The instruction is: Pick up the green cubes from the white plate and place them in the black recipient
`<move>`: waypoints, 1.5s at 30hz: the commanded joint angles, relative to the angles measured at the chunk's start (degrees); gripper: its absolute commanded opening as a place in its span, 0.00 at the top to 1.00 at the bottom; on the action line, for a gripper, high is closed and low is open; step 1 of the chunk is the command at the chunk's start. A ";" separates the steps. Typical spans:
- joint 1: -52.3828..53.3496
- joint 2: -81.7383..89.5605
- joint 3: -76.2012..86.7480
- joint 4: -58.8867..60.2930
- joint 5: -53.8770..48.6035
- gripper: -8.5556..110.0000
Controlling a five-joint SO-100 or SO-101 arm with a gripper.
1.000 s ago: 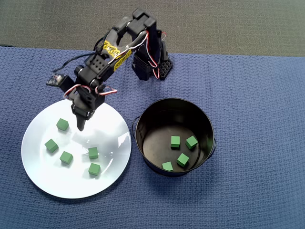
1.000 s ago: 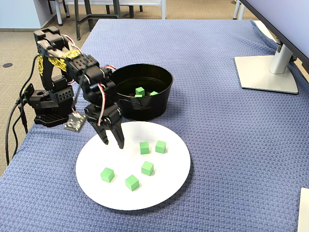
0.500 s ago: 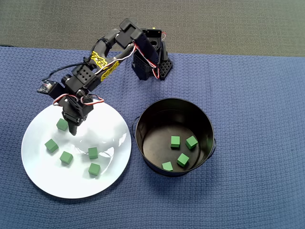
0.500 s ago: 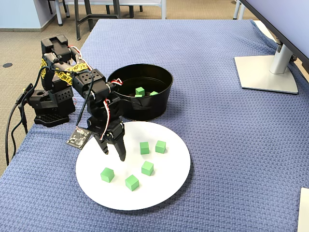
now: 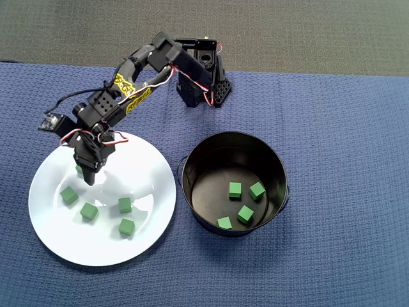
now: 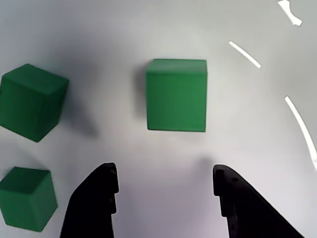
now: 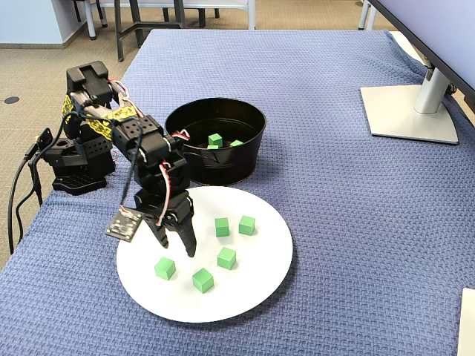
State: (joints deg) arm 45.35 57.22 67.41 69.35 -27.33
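Note:
Several green cubes lie on the white plate [image 5: 147,192] [image 7: 252,274]; one cube [image 5: 89,211] [image 7: 226,257] sits near its middle. More green cubes [image 5: 235,189] [image 7: 215,139] lie inside the black recipient [image 5: 192,160] [image 7: 223,167] beside the plate. My gripper [image 5: 89,178] [image 7: 180,246] hangs open low over the plate's left part in the overhead view, holding nothing. In the wrist view a cube [image 6: 176,94] lies just ahead of the open gripper [image 6: 166,177], in line with the gap. Two others [image 6: 32,101] [image 6: 25,198] lie to its left on the plate [image 6: 247,139].
The arm's base [image 5: 204,83] [image 7: 74,159] stands on the blue cloth [image 5: 345,128] behind plate and pot. A monitor foot [image 7: 408,111] is at the far right of the fixed view. A cable [image 7: 18,193] runs off the table edge by the base.
The gripper has swung left across the plate in the overhead view and come lower over the cubes. It stays open. No cube has moved.

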 commanded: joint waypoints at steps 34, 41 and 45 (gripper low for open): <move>3.34 -5.71 -10.90 2.46 -5.89 0.79; 3.87 -2.99 -7.03 2.11 -8.35 0.78; 3.60 -2.20 -5.10 2.37 -10.28 0.77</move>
State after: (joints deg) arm 48.60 50.80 61.61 71.37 -35.95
